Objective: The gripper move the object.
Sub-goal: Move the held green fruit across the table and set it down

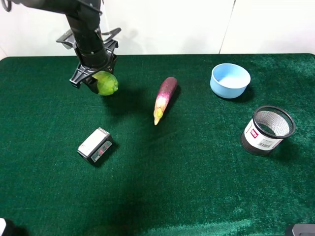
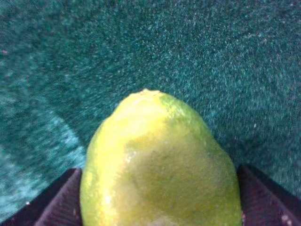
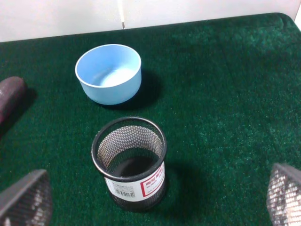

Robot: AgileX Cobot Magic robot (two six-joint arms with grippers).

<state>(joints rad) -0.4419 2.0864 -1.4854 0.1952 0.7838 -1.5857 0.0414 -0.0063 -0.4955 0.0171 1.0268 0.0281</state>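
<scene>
I am watching the left black multi-pronged gripper [image 1: 97, 80] pinching the round yellow-green lime-like fruit [image 1: 107, 83] over the far left part of the green cloth-covered table [image 1: 197, 187]. The high camera is showing the claw gripping it from above, with a shadow falling on the cloth just beside it. The left wrist camera is giving me what that view hides: dark fingers [image 2: 54, 205] pressing either side of the fruit [image 2: 160, 165]. Its skin is glossy, yellow toward the small nub and greener lower down.

Further out are lying a small silver box [image 1: 95, 145] and a long purple-and-cream eggplant [image 1: 165, 98].

The right gripper [image 3: 157, 188] is standing spread wide and holding nothing. Its camera is looking at a black mesh cup [image 3: 129, 162] and a light blue bowl [image 3: 109, 73], standing apart.
</scene>
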